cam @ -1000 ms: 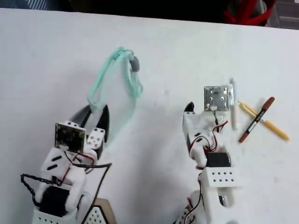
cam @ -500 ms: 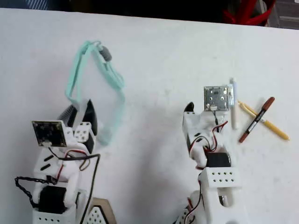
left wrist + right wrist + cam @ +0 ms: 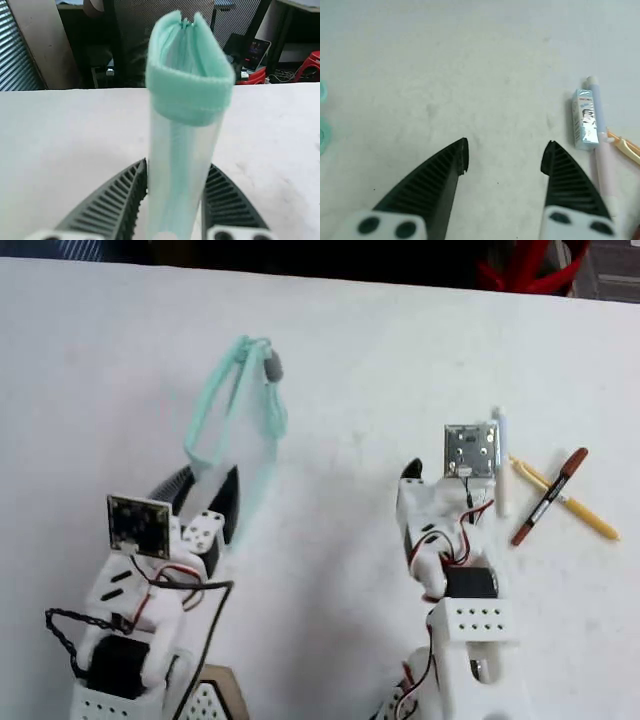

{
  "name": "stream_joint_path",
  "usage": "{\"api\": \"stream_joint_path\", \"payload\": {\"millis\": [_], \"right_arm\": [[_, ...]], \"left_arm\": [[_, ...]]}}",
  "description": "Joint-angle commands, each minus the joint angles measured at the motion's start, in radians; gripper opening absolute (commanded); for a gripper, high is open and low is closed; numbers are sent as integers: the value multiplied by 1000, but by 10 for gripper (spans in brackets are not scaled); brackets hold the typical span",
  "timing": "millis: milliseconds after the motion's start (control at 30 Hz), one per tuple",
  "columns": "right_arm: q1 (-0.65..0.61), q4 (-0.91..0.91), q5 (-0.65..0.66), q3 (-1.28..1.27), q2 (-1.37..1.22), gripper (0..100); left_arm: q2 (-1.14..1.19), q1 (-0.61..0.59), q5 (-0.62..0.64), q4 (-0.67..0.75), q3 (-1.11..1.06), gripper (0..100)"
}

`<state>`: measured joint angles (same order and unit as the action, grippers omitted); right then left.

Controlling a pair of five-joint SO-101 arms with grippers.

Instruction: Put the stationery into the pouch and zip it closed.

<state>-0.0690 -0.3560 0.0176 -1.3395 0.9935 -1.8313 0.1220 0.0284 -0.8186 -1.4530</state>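
Observation:
A clear pouch with teal trim and a grey zip pull hangs lifted off the white table on the left side. My left gripper is shut on its lower end; in the left wrist view the pouch stands upright between the gripper's dark fingers. My right gripper is open and empty, low over the table. Just to its right lie a white pen, a brown pen and a yellow pen. The right wrist view shows my right gripper, a small blue-white eraser and the pale pen.
The table's far edge runs along the top of the high view, with a red object beyond it at the right. A brown hexagonal piece sits by the left arm's base. Bare table lies between the two arms.
The left arm swung left with the pouch, then back right, and the pouch now hangs narrower and more upright. The right gripper edged slightly right and forward.

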Motion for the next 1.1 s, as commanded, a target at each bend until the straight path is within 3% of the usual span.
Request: {"api": "stream_joint_path", "payload": {"millis": [0,167,400,767,1067], "right_arm": [[12,18,2,11,18,234],[41,-8,2,57,10,235],[275,-292,-83,358,-41,236],[530,-291,-147,804,-650,236],[558,-291,-163,1039,-995,236]], "left_arm": [[7,13,-8,-2,5,174],[7,13,-8,5,-6,172],[7,7,-9,48,-41,170],[7,7,-9,43,-43,169],[7,7,-9,41,-43,169]]}}
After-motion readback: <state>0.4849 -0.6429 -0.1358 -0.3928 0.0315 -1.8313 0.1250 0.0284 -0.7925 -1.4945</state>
